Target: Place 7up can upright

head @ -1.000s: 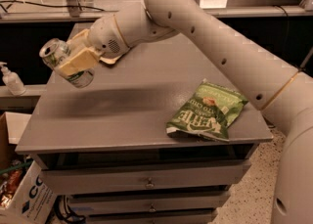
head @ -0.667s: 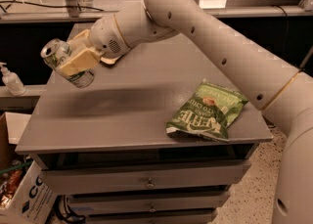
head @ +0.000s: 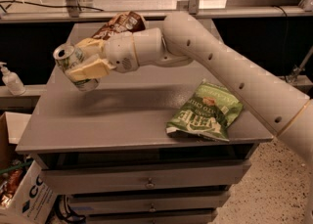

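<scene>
Keeper: Moved since last count: gripper (head: 78, 64) and 7up can (head: 67, 56) have shifted a little inward over the table (head: 127, 118), and the arm (head: 220, 66) sits lower.

Checker: Item one, gripper state?

Keeper: Cream fingers (head: 93, 69) clamped on the can, one on each side.

Checker: Item two, the can?

Keeper: Between those fingers, tilted, silver top pointing up and to picture-left, held clear of the surface.

Checker: Below the gripper?

Keeper: Grey table top, near its picture-left edge.

Checker: Other stock?

Keeper: Green chip bag (head: 205, 113), lying flat, well to picture-right of the gripper and nearer the camera. Brown chip bag (head: 120, 22), just beyond the gripper, partly hidden by the wrist. Pump bottle (head: 11, 78), off the table, to picture-left of the gripper.
</scene>
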Tool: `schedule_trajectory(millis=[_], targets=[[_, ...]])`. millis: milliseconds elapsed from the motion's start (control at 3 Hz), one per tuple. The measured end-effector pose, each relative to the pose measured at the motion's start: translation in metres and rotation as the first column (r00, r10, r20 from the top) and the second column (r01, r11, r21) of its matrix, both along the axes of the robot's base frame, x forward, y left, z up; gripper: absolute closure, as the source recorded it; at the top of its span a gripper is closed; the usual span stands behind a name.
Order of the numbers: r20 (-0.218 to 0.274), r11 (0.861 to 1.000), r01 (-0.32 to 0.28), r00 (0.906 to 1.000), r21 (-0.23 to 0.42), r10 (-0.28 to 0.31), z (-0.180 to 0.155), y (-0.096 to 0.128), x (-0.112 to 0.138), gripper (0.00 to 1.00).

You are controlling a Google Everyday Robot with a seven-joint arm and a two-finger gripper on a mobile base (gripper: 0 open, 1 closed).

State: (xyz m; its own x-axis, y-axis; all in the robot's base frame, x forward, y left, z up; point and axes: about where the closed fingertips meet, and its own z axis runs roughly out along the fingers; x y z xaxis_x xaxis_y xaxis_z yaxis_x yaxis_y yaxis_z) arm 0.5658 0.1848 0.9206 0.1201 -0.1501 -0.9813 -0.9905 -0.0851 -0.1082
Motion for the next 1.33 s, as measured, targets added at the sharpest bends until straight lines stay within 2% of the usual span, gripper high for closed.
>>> schedule_trajectory(millis=[333, 667, 1333], targets=[[0.025, 0.993, 0.031, 0.9991, 0.113, -0.034, -0.008, -0.009, 0.007, 1.0], [0.033, 0.984, 0.047, 0.998, 0.172, -0.054, -0.017, -0.011, 0.017, 1.0], [0.036, 0.987, 0.024, 0.9989, 0.159, -0.031, -0.028, -0.002, 0.028, 0.97]])
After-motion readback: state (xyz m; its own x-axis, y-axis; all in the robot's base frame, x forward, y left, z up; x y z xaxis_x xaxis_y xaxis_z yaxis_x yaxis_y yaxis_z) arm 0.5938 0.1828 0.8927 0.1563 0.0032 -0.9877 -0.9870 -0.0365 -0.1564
